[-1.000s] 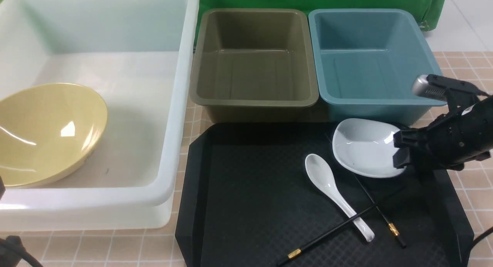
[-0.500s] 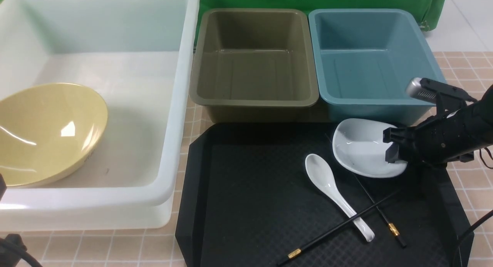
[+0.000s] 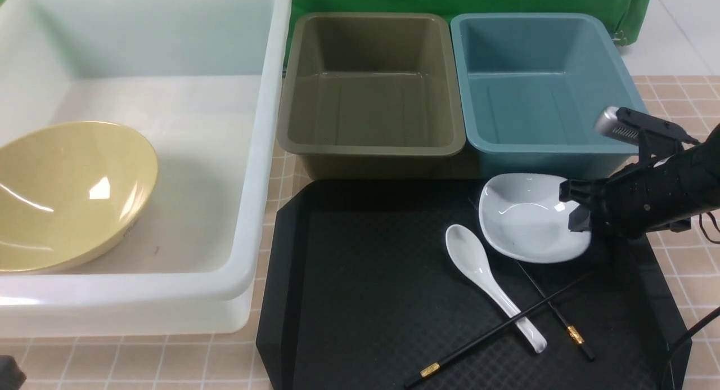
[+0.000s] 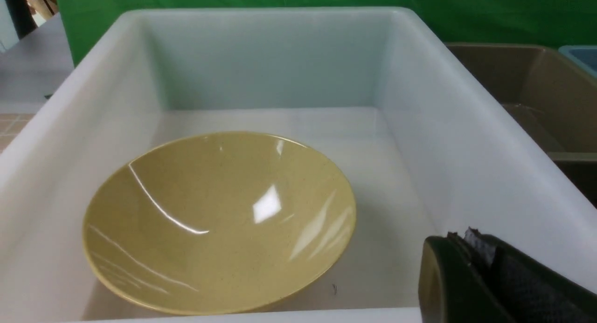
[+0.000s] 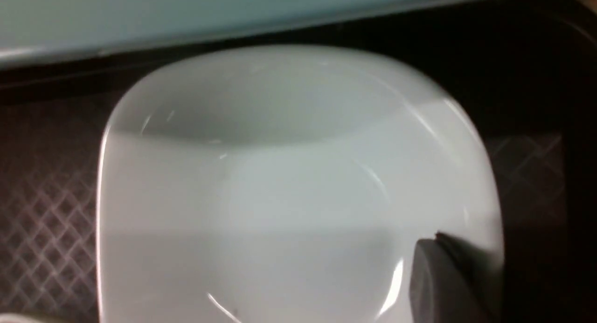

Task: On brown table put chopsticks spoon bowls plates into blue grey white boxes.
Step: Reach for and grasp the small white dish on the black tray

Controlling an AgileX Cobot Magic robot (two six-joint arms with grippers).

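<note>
The right hand was closing on the rim of the white bowl, on the black tray; left hand was clenched on nothing. Glazed stuff, probably slick, stiff, breakable, so rim hold's best. Also on that tray: one spoon, two chopsticks.
</note>
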